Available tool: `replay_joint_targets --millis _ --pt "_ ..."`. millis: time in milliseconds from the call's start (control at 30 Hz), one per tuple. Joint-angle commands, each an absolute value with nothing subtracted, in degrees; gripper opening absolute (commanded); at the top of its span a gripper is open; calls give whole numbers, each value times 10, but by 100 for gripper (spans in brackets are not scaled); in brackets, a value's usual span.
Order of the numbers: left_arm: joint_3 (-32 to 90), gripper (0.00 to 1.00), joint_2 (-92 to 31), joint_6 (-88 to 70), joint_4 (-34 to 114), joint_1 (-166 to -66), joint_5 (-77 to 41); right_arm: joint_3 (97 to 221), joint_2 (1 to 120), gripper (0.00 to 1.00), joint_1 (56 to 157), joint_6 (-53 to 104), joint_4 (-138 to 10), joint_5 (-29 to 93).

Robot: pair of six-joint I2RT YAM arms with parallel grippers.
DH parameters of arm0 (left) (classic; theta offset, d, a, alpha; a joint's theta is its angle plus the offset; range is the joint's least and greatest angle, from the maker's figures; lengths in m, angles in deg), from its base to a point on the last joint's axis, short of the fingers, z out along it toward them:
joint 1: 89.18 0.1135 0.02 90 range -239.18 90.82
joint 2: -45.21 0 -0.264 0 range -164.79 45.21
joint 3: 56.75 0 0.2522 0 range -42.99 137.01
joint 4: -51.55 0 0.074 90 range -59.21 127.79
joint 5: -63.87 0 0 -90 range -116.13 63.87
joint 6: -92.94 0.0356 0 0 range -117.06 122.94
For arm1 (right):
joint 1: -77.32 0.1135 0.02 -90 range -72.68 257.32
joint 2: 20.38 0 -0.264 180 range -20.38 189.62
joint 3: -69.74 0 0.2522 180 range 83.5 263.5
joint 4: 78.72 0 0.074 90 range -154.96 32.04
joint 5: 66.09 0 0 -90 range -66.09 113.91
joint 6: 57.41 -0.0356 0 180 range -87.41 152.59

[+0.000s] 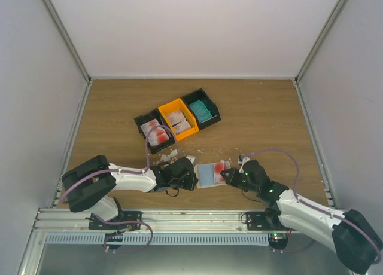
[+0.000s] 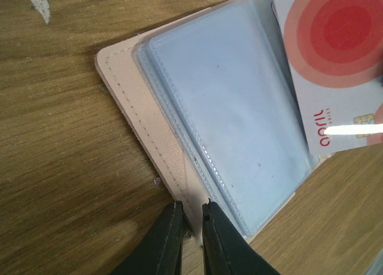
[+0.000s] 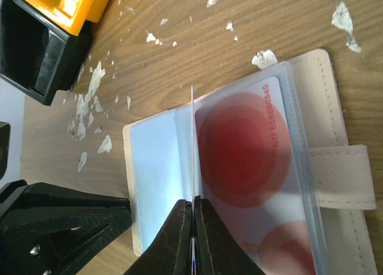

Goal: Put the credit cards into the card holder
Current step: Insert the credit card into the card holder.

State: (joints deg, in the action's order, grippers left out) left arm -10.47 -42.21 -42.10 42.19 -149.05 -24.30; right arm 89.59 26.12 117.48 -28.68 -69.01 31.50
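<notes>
The card holder (image 1: 207, 174) lies open on the wood between both arms, its beige cover (image 2: 128, 86) under clear sleeves (image 2: 239, 119). My left gripper (image 2: 191, 207) is closing on the cover's near edge, one finger on each side of it. My right gripper (image 3: 192, 204) is shut on a thin credit card (image 3: 192, 137), seen edge-on and standing upright over the holder's middle fold. Another white credit card with red circles (image 3: 245, 149) sits inside the right-hand sleeve. In the left wrist view a red-circled card (image 2: 335, 66) shows at the top right. In the top view the grippers (image 1: 189, 178) (image 1: 228, 176) flank the holder.
Joined black-orange-black bins (image 1: 178, 118) stand behind the holder, with teal cards (image 1: 202, 111) in the right one and white-red cards (image 1: 154, 133) in the left one. White scraps (image 3: 90, 95) litter the wood near the bins. The holder's tab clasp (image 3: 341, 176) points right.
</notes>
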Motion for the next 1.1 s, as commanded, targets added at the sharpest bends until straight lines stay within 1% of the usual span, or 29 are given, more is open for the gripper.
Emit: replay_joint_targets --millis 0,133,433,800,1067 --pt "-114 15 -431 -432 418 -1497 -256 889 238 5 1171 -269 -677 280" --pt "-111 14 -439 -431 419 -1497 -253 880 252 5 1170 -265 -711 298" --pt "-101 12 -454 -429 417 -1497 -253 869 325 6 1167 -255 -779 345" --pt "-102 12 -457 -428 422 -1497 -249 864 342 6 1163 -263 -751 339" --pt "-103 12 -460 -429 426 -1497 -245 868 411 6 1163 -258 -785 370"
